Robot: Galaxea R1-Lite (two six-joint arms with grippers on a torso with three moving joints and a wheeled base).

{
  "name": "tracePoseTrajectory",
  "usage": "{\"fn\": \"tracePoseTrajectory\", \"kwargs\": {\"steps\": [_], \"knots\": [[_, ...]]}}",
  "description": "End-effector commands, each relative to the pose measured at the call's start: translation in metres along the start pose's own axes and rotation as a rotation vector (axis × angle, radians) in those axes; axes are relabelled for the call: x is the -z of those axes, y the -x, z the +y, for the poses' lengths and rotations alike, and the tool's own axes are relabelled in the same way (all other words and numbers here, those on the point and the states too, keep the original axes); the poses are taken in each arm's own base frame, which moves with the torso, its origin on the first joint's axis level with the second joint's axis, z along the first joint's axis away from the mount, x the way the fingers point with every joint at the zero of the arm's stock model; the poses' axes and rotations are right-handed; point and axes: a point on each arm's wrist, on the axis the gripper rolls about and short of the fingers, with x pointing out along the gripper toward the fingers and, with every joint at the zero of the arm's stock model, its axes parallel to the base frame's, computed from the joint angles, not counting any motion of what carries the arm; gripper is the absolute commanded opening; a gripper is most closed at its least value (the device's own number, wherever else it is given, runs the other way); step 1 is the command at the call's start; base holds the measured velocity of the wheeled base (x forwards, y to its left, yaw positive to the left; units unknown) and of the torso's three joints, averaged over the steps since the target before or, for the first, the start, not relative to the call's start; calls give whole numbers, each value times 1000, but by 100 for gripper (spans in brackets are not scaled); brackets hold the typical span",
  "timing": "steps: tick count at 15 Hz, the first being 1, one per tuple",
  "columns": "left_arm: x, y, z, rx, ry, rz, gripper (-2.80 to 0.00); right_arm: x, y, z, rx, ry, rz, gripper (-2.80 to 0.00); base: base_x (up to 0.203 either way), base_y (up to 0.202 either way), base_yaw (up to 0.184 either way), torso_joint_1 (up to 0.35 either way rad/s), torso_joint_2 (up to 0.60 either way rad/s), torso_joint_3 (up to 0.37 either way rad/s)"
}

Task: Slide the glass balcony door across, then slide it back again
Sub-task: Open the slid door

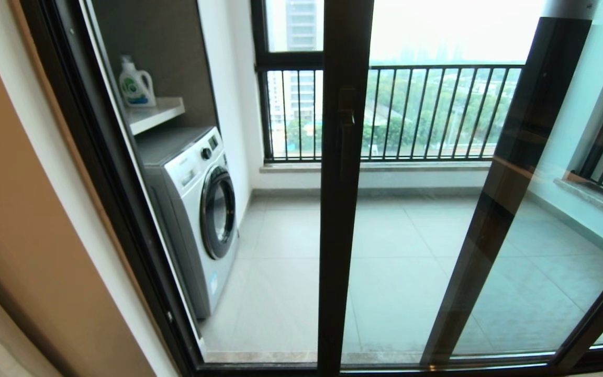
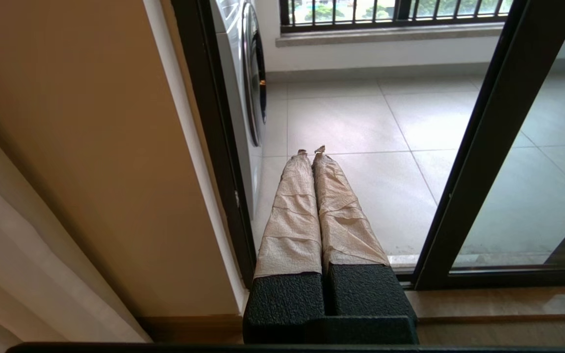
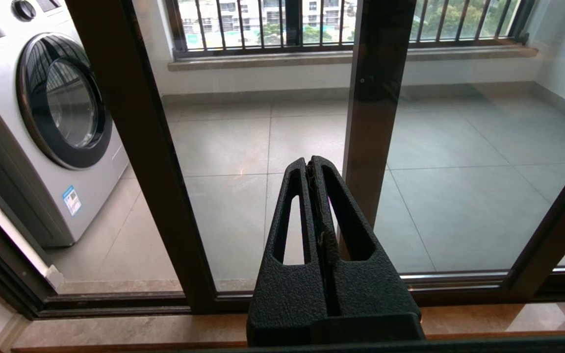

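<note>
The glass balcony door (image 1: 341, 235) stands partly slid open. Its dark brown stile, with a small dark handle (image 1: 346, 123), is at the middle of the head view, and its glass runs off to the right. An open gap lies between this stile and the left jamb (image 1: 123, 209). Neither arm shows in the head view. My left gripper (image 2: 311, 151), with beige-taped fingers, is shut on nothing, low before the gap, left of the door stile (image 2: 478, 162). My right gripper (image 3: 308, 161) is shut and empty, low in front of the door's glass, right of its stile (image 3: 135, 147).
A white washing machine (image 1: 202, 209) stands just inside the balcony on the left, under a shelf with a detergent bottle (image 1: 135, 84). A second dark-framed panel stile (image 1: 511, 199) shows behind the glass. The barred window (image 1: 427, 110) is at the back, and a beige wall (image 1: 29, 235) lies left.
</note>
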Motion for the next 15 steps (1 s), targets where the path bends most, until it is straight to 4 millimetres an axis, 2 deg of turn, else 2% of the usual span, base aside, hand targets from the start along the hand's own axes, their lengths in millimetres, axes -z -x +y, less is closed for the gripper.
{"fn": "tracePoseTrajectory", "kwargs": {"steps": [1,4,5,7,8,10,12,14,15], "knots": [[0,0,0,1,0,6,-280,3,-1,0,-1,0,13,-280,0,0,0,0,0,0],[0,0,0,1,0,6,-280,2,-1,0,5,9,7,-280,0,0,0,0,0,0],[0,0,0,1,0,6,-280,-8,1,0,8,10,-26,-280,0,0,0,0,0,0],[0,0,0,1,0,6,-280,-53,5,0,5,7,-93,-280,0,0,0,0,0,0],[0,0,0,1,0,6,-280,-81,0,0,-6,0,-90,-280,0,0,0,0,0,0],[0,0,0,1,0,6,-280,-136,-35,0,-51,-20,-23,-280,0,0,0,0,0,0],[0,0,0,1,0,6,-280,-184,-92,2,-128,-33,31,-280,0,0,0,0,0,0],[0,0,0,1,0,6,-280,-216,-155,13,-234,-45,62,-280,0,0,0,0,0,0],[0,0,0,1,0,6,-280,-228,-185,26,-303,-48,69,-280,0,0,0,0,0,0]]}}
